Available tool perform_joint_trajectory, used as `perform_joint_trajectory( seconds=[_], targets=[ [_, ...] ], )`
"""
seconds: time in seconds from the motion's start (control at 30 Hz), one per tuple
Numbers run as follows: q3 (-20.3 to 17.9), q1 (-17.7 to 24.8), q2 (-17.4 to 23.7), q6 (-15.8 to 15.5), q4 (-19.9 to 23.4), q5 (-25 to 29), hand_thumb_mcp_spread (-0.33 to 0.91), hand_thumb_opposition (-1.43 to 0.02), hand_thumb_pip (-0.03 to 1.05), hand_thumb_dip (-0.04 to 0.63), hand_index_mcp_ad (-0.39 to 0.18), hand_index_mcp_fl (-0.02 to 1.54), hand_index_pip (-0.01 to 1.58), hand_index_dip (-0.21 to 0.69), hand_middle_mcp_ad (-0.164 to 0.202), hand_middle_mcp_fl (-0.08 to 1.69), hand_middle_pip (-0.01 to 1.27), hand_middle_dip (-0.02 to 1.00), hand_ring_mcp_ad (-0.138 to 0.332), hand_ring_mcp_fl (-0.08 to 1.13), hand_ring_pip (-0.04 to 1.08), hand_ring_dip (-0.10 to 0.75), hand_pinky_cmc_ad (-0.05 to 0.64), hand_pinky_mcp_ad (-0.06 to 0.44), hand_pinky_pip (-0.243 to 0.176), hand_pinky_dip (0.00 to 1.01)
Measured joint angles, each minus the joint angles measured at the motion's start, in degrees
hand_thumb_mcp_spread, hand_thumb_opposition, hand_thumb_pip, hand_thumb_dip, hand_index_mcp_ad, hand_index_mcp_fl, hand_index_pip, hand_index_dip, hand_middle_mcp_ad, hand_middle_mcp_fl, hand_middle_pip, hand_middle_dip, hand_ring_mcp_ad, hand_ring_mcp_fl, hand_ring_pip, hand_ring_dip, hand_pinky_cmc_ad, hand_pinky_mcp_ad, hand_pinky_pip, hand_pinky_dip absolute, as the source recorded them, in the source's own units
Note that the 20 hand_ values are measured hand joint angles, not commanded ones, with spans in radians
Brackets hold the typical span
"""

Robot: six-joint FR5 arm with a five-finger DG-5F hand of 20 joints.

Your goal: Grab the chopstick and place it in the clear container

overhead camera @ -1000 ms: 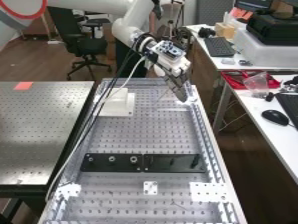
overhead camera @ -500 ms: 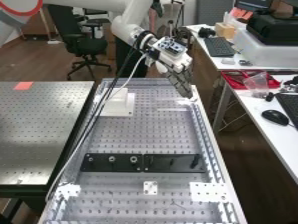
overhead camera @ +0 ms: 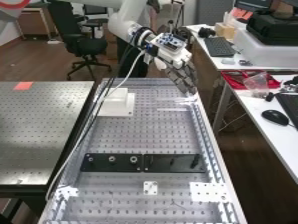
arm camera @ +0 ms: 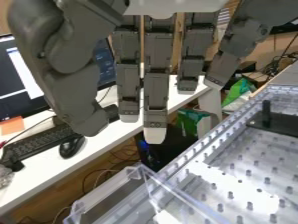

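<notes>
In the high view the hand (overhead camera: 181,75) hangs over the far right part of the perforated bench, beside and above the clear container (overhead camera: 171,109). Its fingers are straight and spread, with nothing seen between them. The wrist view shows the hand (arm camera: 157,80) with long straight fingers and the thumb apart from them. Below the fingertips lies the transparent wall of the container (arm camera: 110,197). A thin pale line runs inside it; I cannot tell whether this is the chopstick or an edge of the container.
A white block (overhead camera: 117,106) stands left of the container. Black plates (overhead camera: 143,163) cross the middle of the bench. To the right is a white desk (overhead camera: 256,117) with a mouse (overhead camera: 275,117) and a red tray (overhead camera: 247,80). Cables hang from the arm along the bench's left side.
The hand has risen a little, and its fingers, closer together a second ago, now stand more spread. The container has not visibly moved.
</notes>
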Motion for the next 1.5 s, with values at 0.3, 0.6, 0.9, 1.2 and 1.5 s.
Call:
perform_joint_trajectory(
  seconds=[0.3,0.6,0.9,1.2,1.5],
  targets=[
    [-9.8,-0.9,7.9,-4.0,6.9,0.4,0.36,-0.78,0.69,0.281,-0.038,0.51,0.45,0.077,0.005,0.71,0.47,0.47,0.087,0.31,0.03,0.340,0.447,0.215,-0.093,0.67],
    [-21.4,-3.3,18.3,-11.7,17.8,-2.6,0.33,-0.76,0.58,0.239,-0.038,0.43,0.15,0.136,0.003,0.57,0.16,0.47,0.113,0.16,0.00,0.340,0.449,0.215,-0.093,0.67],
    [-30.9,-9.4,28.5,-21.3,27.0,-15.7,0.30,-0.77,0.52,0.188,-0.051,0.23,0.07,0.229,0.005,0.23,0.10,0.39,0.161,-0.06,0.00,0.237,0.461,0.227,-0.089,0.63],
    [-34.2,-14.7,32.2,-28.6,29.5,-29.9,0.25,-0.76,0.47,0.131,-0.070,0.05,0.05,0.236,0.009,0.05,0.10,0.27,0.168,-0.07,0.02,0.129,0.527,0.265,-0.129,0.50],
    [-38.1,-18.2,34.8,-35.5,32.5,-41.5,0.13,-0.73,0.42,0.016,-0.086,0.00,0.05,0.187,0.012,0.05,0.10,0.20,0.202,-0.07,0.02,0.079,0.571,0.311,-0.141,0.35]
  ],
)
